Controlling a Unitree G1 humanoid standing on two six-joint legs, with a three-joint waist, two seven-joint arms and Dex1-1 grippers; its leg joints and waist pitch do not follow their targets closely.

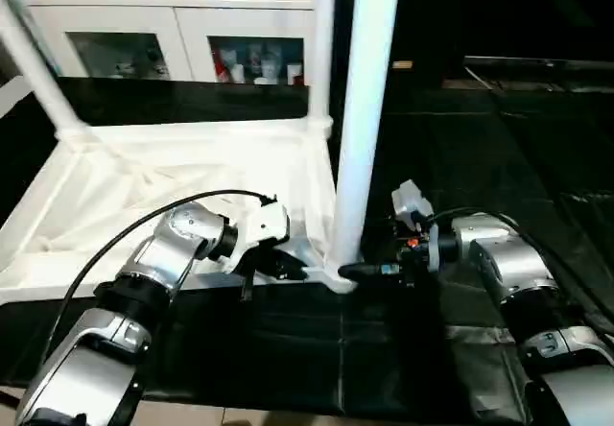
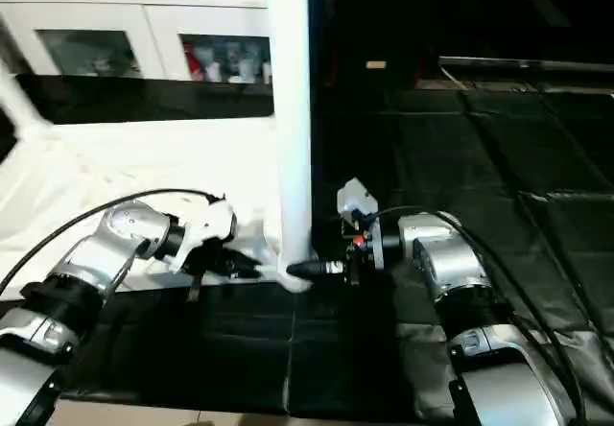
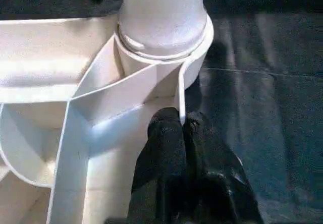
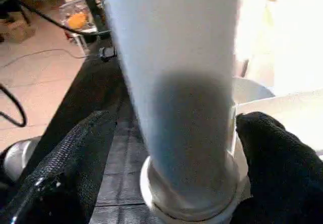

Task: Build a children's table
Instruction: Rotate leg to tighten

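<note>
**Near-corner leg upright in socket, both grippers at its base**

Table top [image 1: 115, 196] lies underside-up on the black mat [image 1: 537, 186], centre-left. Near leg [image 1: 365, 109] stands upright in the corner socket [image 3: 197, 47]; two more legs rise at 10 and 12 o'clock. Left gripper [image 3: 181, 125] pinched closed, tips either side of a rib just by the socket, holding the table top. Right gripper [image 4: 171, 128] spread wide, fingers [image 4: 75, 153] either side of the leg, not clamping. White cabinet [image 1: 173, 33] at 11 o'clock.

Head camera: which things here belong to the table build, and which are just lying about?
Job:
- upturned table top
- near leg standing in its corner socket
- two far legs

Lying about:
- white cabinet with bottles behind glass
- black floor mat
</note>
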